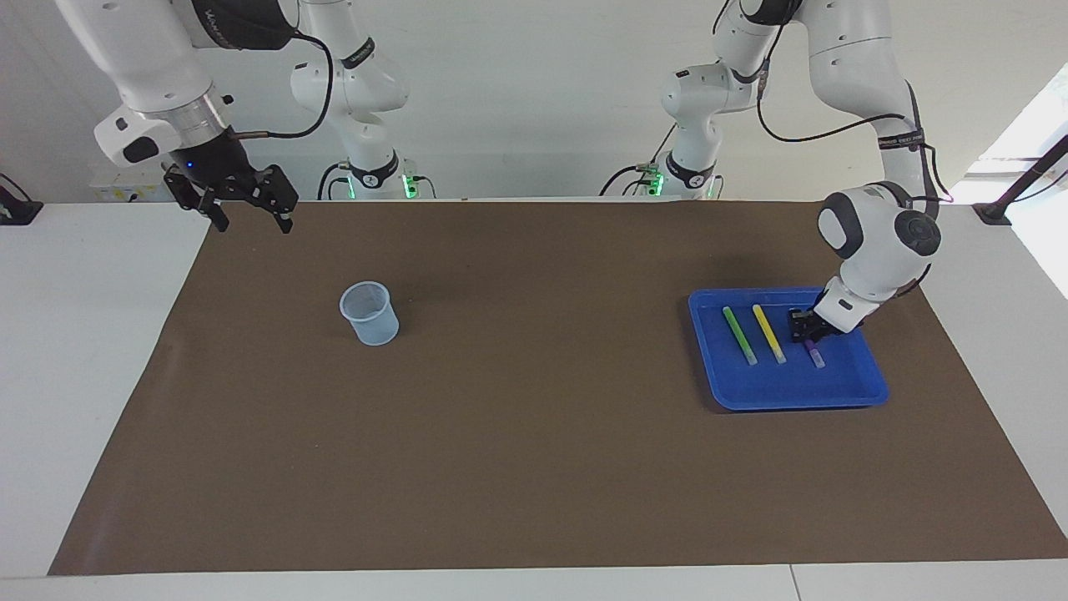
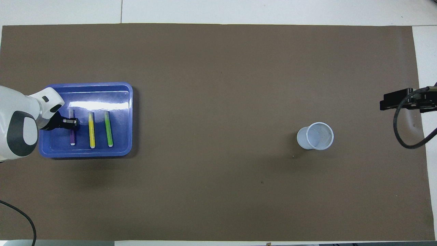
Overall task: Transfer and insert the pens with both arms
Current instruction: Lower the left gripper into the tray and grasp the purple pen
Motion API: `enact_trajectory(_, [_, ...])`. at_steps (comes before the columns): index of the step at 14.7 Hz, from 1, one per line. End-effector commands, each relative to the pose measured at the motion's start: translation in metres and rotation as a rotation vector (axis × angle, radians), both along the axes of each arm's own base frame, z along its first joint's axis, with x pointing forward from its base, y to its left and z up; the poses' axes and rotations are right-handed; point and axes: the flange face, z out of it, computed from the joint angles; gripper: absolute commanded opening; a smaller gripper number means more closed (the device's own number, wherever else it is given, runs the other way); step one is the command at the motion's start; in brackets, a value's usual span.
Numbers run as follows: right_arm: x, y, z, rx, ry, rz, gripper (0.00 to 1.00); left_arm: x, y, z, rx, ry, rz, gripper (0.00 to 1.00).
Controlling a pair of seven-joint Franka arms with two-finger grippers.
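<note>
Progress, read across the facing view. At the right arm's end of the table the right gripper (image 1: 250, 213) hangs in the air over the edge of the brown mat (image 1: 534, 467), fingers spread wide and holding nothing. This arm waits.

Next comes the pale mesh cup (image 1: 368, 312), upright on the mat and, as far as the overhead view shows, with nothing in it. No pen has been inserted.

Toward the left arm's end lies the blue tray (image 1: 843, 392). All three pens rest in it, side by side and roughly parallel: the green pen (image 1: 739, 335) toward the cup, the yellow pen (image 1: 768, 333) in the middle, the purple pen (image 1: 813, 354) toward the table's end. None has left the tray.

The left gripper (image 1: 806, 327) is down in the tray, on the purple pen near its middle. Its fingers straddle the barrel in the overhead view, narrowed about it; whether they already clamp it firmly cannot be told. The pen lies flat and is not lifted.

Judgement: the task is at its first step, the grasp of the first pen. Lifting, the transfer to the right gripper, insertion into the cup, and the same for the two other pens all remain.
</note>
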Motion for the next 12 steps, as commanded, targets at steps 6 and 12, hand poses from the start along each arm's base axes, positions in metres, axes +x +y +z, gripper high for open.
enact_trajectory(6, [0.001, 0.008, 0.006, 0.015, 0.011, 0.027, 1.00, 0.013, -0.008, -0.001, -0.005, 0.000, -0.023, 0.00])
enact_trajectory(12, [-0.003, 0.028, 0.008, 0.017, 0.010, 0.067, 1.00, 0.030, -0.033, 0.063, -0.071, 0.103, 0.061, 0.00])
